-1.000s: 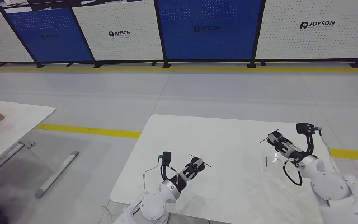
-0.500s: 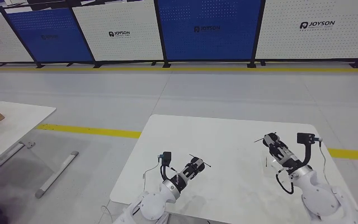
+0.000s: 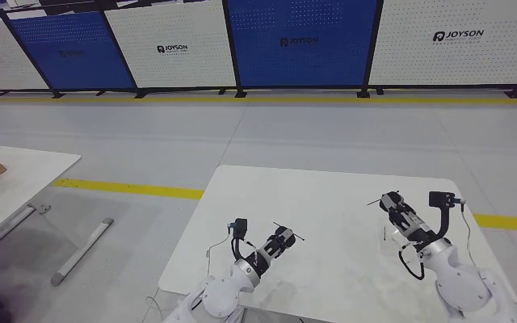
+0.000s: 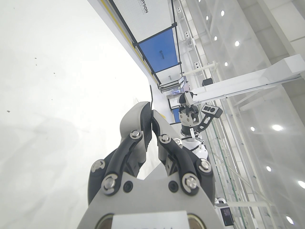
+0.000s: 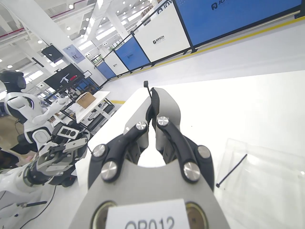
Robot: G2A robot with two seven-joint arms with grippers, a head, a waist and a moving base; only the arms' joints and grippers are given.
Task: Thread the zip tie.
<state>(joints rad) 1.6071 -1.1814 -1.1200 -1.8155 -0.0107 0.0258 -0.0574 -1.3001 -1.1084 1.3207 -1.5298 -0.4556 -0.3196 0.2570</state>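
Right arm [image 3: 443, 260] drew inward, fingers [image 5: 166, 107] pinching a zip tie [image 5: 148, 88].

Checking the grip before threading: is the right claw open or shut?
Shut. The right claw has its pads pressed together on a zip tie, whose head sticks out past the tips.

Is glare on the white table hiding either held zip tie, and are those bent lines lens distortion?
Left wrist view: the table glares white, but the black zip tie in the left gripper stands out; the table's edge bows, which is lens distortion. Right wrist view: the second zip tie in the right gripper contrasts well; the clear tray glints. Top view: even light.
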